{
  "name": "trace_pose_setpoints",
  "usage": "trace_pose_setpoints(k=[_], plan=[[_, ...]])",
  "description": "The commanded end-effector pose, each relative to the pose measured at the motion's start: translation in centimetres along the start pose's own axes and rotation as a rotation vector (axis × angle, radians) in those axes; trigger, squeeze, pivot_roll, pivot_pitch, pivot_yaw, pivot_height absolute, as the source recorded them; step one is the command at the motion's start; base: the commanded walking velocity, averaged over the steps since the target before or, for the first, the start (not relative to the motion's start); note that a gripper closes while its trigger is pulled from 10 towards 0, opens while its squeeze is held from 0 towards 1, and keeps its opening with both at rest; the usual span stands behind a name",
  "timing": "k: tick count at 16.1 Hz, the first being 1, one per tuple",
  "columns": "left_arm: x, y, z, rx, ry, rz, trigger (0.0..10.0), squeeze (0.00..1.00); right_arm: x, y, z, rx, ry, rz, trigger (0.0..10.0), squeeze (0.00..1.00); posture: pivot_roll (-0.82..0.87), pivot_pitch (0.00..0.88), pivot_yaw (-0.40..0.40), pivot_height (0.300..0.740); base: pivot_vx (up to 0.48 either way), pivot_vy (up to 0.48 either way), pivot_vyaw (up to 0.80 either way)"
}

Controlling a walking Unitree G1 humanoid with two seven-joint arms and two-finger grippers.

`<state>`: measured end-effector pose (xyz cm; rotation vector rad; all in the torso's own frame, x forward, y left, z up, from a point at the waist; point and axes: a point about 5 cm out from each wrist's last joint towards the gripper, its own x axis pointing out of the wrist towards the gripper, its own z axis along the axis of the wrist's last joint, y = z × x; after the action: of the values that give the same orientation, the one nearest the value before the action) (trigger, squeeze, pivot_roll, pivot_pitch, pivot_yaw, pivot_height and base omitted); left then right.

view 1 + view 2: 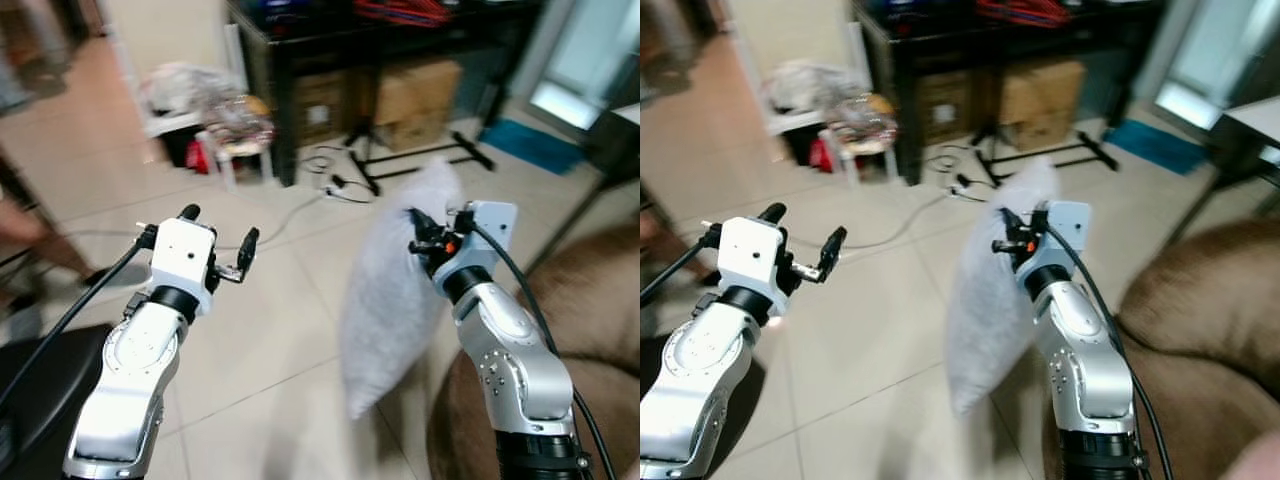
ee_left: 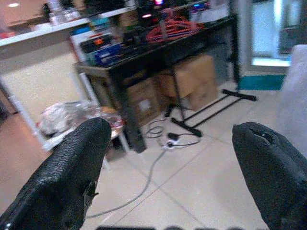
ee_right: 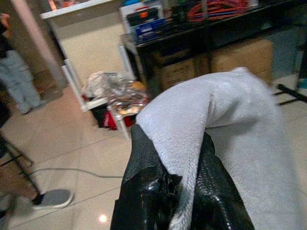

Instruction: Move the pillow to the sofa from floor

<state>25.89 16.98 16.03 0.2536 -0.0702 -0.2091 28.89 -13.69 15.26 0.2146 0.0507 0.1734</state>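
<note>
A white fluffy pillow [image 1: 390, 290] hangs upright above the tiled floor, pinched at its upper edge by my right gripper [image 1: 420, 238]. In the right wrist view the two black fingers [image 3: 144, 191] are shut on a fold of the pillow [image 3: 230, 124]. A brown sofa [image 1: 590, 300] lies just to the right of the pillow and under my right arm. My left gripper [image 1: 222, 242] is raised at the left, open, with nothing between its fingers [image 2: 72, 177].
A black table [image 1: 300, 50] with cardboard boxes [image 1: 410, 95] under it stands ahead. Cables [image 1: 335, 185] and a black stand base [image 1: 420, 160] lie on the floor. Bags clutter a white shelf [image 1: 200, 110] at the left. A person's shoe [image 3: 53, 197] is nearby.
</note>
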Motion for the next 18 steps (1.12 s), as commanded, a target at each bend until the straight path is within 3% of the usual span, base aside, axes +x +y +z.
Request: trace_pose_setpoints(k=[1,8,15,18], plan=[[0.1,0.0,-0.1,0.004,-0.001,0.010,10.0,0.14,0.1,0.1,1.1,-0.016,-0.046,-0.002,10.0,0.00,-0.11,0.000,0.027,0.740,0.000,0.000,-0.80],[0.0,0.7,-0.1,-0.012,0.001,0.073,10.0,0.11,0.2,0.3,1.2,-0.016,-0.060,0.003,10.0,0.00,-0.10,0.000,0.018,0.740,0.000,0.000,-0.80],[0.0,1.7,0.2,0.028,-0.010,0.121,10.0,0.06,0.6,1.8,5.0,0.113,-0.221,0.064,10.0,0.00,-0.09,0.000,0.029,0.740,0.000,0.000,-0.80],[-0.1,2.1,0.5,0.043,-0.019,0.127,10.0,0.06,0.9,1.9,4.2,0.124,-0.191,0.054,10.0,0.00,-0.07,0.000,0.029,0.740,0.000,0.000,-0.80]])
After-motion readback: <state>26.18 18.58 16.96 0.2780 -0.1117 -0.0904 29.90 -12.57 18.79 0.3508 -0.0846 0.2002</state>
